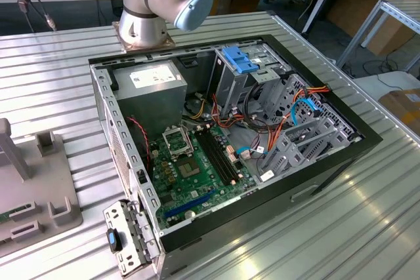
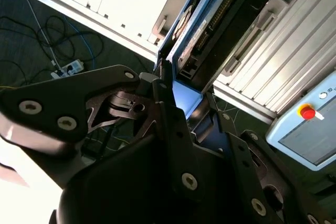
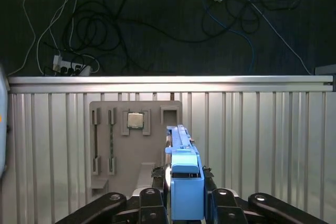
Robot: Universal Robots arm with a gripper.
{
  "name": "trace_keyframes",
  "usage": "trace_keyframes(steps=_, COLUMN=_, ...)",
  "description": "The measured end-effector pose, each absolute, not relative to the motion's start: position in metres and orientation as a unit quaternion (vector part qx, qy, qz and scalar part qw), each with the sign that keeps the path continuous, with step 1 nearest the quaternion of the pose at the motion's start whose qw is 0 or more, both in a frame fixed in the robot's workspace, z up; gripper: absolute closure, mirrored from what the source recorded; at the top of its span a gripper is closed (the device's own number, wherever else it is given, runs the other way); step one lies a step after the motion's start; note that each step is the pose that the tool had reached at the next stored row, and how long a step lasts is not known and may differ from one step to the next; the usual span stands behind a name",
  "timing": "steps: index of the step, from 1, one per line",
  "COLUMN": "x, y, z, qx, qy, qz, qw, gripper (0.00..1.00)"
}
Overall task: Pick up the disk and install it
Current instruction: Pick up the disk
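Disk [image 3: 185, 192] is held edge-on in the claw [image 3: 182, 176], which is clamped on its flat sides. It is kept clear of the table [image 3: 273, 140], near the tray [image 3: 121, 156].

Risk, as judged: the grip appears to be taken at one end only, on smooth plastic. The long free end could pivot or slip, and a tilted carrier would likely jam in the case [image 1: 111, 116].

Disk: flat, dark metal, glossy blue frame. Table: ribbed, shiny metal. Tray: matt grey, slotted.
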State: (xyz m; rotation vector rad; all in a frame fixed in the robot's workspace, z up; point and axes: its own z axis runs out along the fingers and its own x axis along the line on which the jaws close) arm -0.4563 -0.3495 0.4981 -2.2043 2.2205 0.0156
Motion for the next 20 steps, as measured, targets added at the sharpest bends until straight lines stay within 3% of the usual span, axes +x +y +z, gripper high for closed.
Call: trace_keyframes(steps=20, x=-0.384, y=-0.349, z=0.498, qx=-0.704, qy=0.710, qz=0.005, qw=0.006, gripper=0.63)
